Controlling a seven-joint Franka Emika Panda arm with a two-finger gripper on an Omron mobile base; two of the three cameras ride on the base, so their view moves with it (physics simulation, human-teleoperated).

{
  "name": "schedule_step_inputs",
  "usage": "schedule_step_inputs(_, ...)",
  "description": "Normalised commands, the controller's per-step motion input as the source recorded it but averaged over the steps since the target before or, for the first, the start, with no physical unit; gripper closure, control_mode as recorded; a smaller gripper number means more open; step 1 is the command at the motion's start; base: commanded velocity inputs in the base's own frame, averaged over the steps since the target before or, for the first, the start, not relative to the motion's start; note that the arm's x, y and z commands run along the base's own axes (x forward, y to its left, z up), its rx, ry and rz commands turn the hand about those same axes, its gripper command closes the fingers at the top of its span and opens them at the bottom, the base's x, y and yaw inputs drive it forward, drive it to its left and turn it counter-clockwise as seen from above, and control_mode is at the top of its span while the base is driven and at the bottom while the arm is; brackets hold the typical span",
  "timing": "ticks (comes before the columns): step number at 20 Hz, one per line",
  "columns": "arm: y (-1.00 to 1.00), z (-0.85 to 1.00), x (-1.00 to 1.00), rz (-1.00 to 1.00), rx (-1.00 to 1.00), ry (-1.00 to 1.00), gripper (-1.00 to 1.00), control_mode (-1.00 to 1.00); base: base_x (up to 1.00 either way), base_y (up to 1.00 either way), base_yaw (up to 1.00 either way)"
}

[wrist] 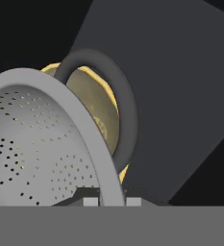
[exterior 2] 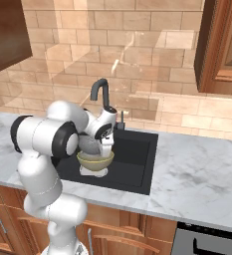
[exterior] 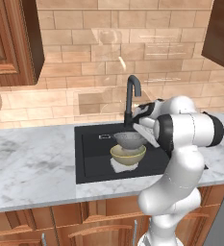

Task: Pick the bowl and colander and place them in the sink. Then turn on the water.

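Note:
The yellow-tan bowl stands on something white in the black sink. The grey perforated colander hangs tilted directly over the bowl, its underside at the bowl's rim; whether they touch I cannot tell. My gripper is shut on the colander's rim, one fingertip on each side of the wall. In the hand view the bowl shows behind the colander's dark loop handle.
The tall dark curved faucet rises at the sink's back edge, close behind my hand. Marble counter runs on both sides of the sink. Wooden wall cabinets hang above.

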Motion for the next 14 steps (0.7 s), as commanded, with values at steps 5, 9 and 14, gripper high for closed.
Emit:
schedule_step_inputs(5, 0.00, -0.28, 0.10, 0.00, 0.00, 0.00, 1.00, -1.00, 0.00, 0.00, 0.00)
schedule_step_inputs(9, -0.02, -0.31, 0.00, 0.00, 0.00, 0.00, 1.00, -1.00, 0.00, 0.00, 0.00)
schedule_step_inputs(14, 0.00, -0.22, 0.00, 0.00, 0.00, 0.00, 1.00, -1.00, 0.00, 0.00, 0.00)
